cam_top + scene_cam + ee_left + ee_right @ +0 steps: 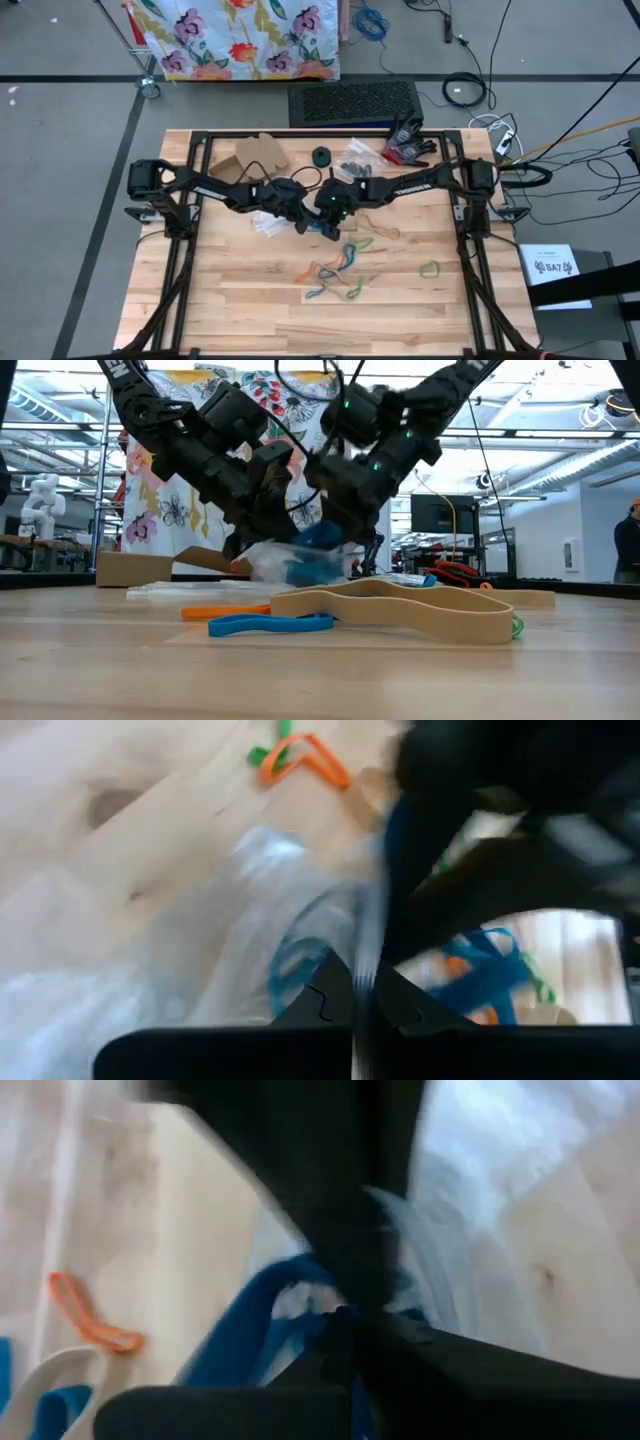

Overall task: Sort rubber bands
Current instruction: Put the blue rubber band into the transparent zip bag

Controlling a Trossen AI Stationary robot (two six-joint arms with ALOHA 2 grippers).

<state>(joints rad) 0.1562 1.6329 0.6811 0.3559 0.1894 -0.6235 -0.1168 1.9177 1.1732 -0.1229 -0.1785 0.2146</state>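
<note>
Blue bands (312, 550) inside bag (265, 560), pinched by left gripper (300, 222); right gripper (330, 220) alongside, grip untellable; loose bands (338, 262) nearer it.

The desk (240, 300) is pale wood planks, smooth with a soft sheen. Matt rubber bands (340, 262) lie at its centre. At ten o'clock, crinkled glossy clear plastic bags (268, 226) and dull brown cardboard (258, 155). The arms' frame (188, 160) is matt black metal.

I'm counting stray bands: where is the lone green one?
In the high view the lone green rubber band lies flat on the table's right side, apart from the mixed pile at centre.
</note>
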